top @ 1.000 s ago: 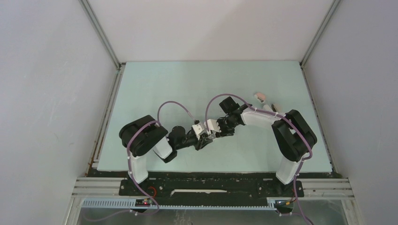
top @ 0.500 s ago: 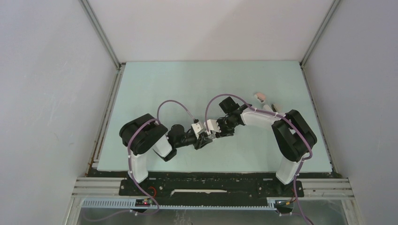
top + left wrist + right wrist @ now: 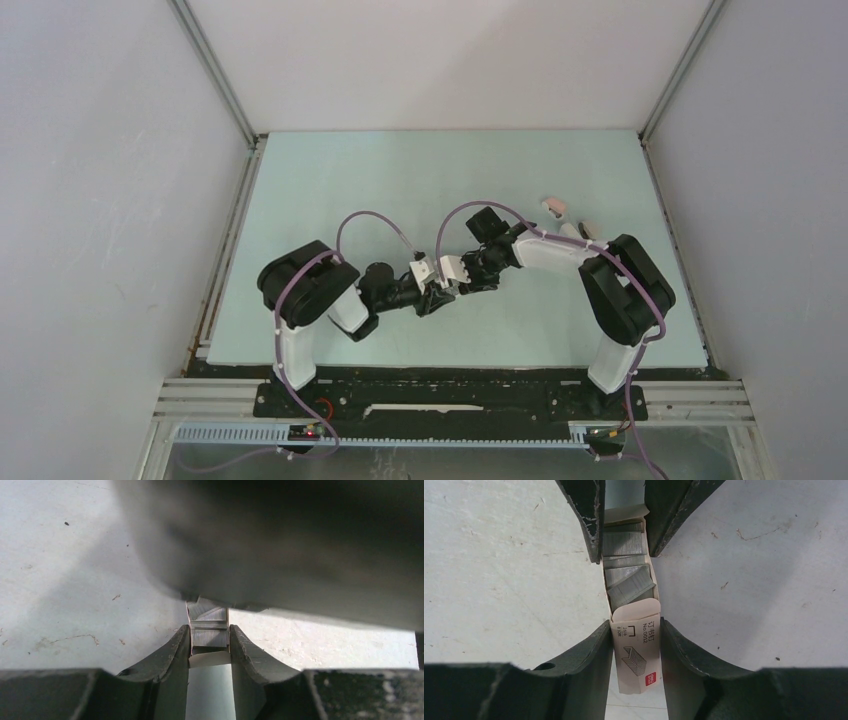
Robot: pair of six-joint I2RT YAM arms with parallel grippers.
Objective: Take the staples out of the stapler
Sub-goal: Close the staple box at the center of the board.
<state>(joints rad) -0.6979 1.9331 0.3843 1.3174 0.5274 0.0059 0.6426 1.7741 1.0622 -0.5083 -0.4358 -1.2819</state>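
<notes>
Both grippers meet over the middle of the table and hold one small white-and-red staple box (image 3: 638, 652) from opposite ends. My right gripper (image 3: 635, 632) is shut on the box's printed outer sleeve. My left gripper (image 3: 210, 632) is shut on the pulled-out inner tray (image 3: 209, 656). Its fingers (image 3: 589, 510) show at the top of the right wrist view. Grey strips of staples (image 3: 626, 577) lie loose and askew in the open tray. A small pink-and-white object (image 3: 553, 207) at the back right may be the stapler; it is too small to tell.
Another small whitish item (image 3: 572, 229) lies beside the right arm's link. The pale green table (image 3: 330, 190) is walled on three sides by grey panels. A blurred dark mass, the right arm (image 3: 280, 535), fills the top of the left wrist view.
The left arm has barely moved. Both grips on the box look unchanged.
</notes>
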